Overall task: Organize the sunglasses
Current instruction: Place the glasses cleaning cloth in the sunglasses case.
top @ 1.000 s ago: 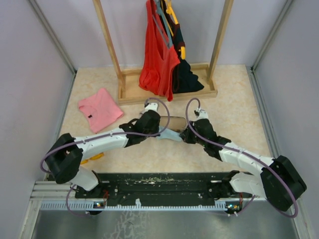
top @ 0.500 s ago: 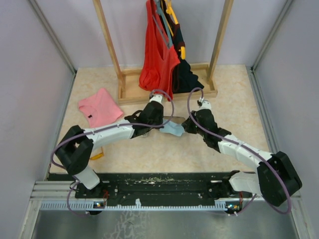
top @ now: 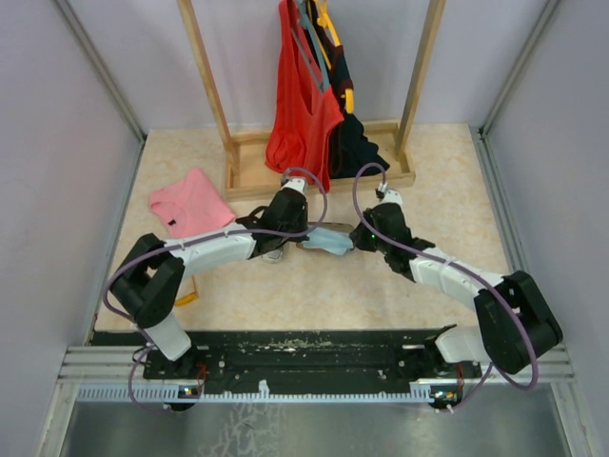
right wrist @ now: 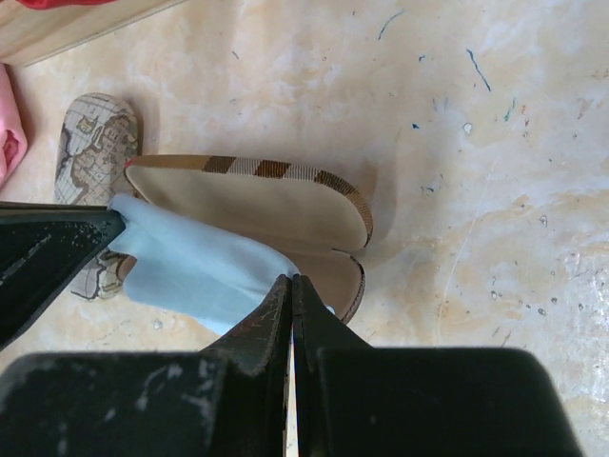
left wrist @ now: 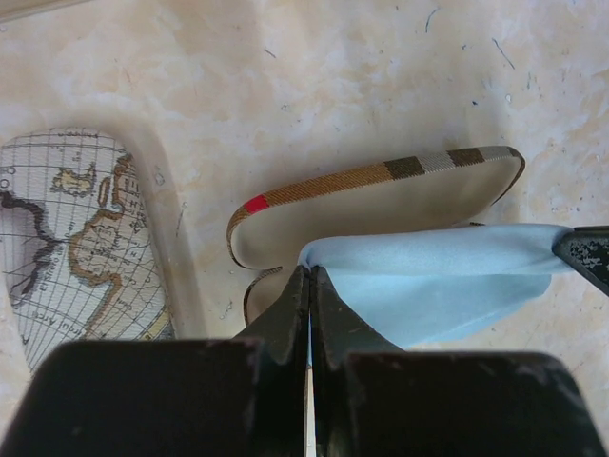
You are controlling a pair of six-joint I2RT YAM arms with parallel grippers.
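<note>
The sunglasses do not show in any view. A light blue cloth (top: 331,241) is stretched between my two grippers over an open brown case with a striped edge and a red mark (left wrist: 381,205). My left gripper (left wrist: 310,271) is shut on the cloth's left corner (left wrist: 438,276). My right gripper (right wrist: 290,279) is shut on its right corner (right wrist: 190,262). The case (right wrist: 257,205) lies open with its pale lining up, and the cloth covers part of it. In the top view the left gripper (top: 306,236) and the right gripper (top: 354,240) face each other.
A second case with a map print (left wrist: 71,238) lies just left of the brown one. A wooden clothes rack (top: 247,181) with a red garment (top: 303,114) stands close behind. A pink shirt (top: 190,205) lies at the left. A yellow object (top: 186,298) lies near the left arm.
Both grippers have moved away from the bases toward the rack, carrying the cloth with them. It now hangs over the open brown case.
</note>
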